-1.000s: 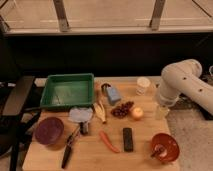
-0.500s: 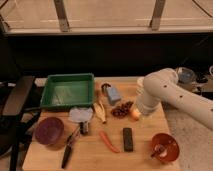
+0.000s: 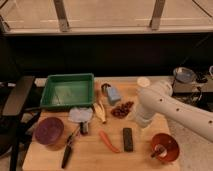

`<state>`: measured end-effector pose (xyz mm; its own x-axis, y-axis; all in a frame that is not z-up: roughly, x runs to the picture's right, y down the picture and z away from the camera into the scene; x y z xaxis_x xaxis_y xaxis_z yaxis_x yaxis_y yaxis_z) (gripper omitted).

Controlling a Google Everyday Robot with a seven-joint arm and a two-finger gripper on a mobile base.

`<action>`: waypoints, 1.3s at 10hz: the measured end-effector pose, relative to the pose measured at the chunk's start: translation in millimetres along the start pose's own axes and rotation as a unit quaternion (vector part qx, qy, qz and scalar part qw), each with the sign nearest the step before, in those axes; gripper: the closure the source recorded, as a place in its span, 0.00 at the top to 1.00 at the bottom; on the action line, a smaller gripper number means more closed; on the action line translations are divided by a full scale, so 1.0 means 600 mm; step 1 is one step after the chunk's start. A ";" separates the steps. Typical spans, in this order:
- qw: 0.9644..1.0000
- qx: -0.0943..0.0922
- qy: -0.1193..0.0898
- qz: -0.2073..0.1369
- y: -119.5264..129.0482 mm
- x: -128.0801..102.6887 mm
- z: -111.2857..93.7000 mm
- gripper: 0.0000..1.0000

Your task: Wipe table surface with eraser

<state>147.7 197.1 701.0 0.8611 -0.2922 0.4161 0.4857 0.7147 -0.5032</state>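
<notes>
The eraser (image 3: 128, 139) is a small black block lying flat on the light tan wooden table surface (image 3: 92, 155), just right of the orange carrot (image 3: 109, 141). My white arm reaches in from the right, and its end points down at the table. The gripper (image 3: 143, 122) is at that lower end, a little above and to the right of the eraser and apart from it.
A green tray (image 3: 67, 91) stands at the back left. A light blue block (image 3: 113, 94), a banana (image 3: 101, 112) and red grapes (image 3: 122, 109) lie mid-table. A purple bowl (image 3: 49, 131) and black-handled pliers (image 3: 67, 150) are front left, an orange bowl (image 3: 165, 146) front right, a white cup (image 3: 143, 82) at the back.
My arm has swung left from the table's right side towards the middle and lowered. It now covers the orange fruit by the grapes. The objects have not moved.
</notes>
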 end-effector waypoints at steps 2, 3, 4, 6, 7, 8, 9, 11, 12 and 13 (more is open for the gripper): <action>0.998 0.024 0.014 -0.063 0.008 -0.003 0.009 0.65; 0.991 0.039 0.030 -0.121 0.010 -0.001 0.016 0.65; 0.982 0.052 0.045 -0.174 0.010 0.002 0.021 0.65; 0.964 0.062 0.071 -0.249 0.002 0.008 0.037 0.65; 0.959 0.063 0.078 -0.264 0.002 0.011 0.039 0.65; 0.960 0.063 0.078 -0.263 0.002 0.012 0.039 0.65; 0.959 0.062 0.078 -0.265 0.001 0.010 0.040 0.65; 0.955 0.047 0.077 -0.282 -0.003 0.010 0.046 0.65; 0.949 0.035 0.072 -0.304 -0.006 0.007 0.061 0.65; 0.945 0.022 0.066 -0.319 -0.006 0.008 0.084 0.65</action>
<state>142.6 225.2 743.3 0.4072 -0.7478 0.5243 0.9085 0.3910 -0.1479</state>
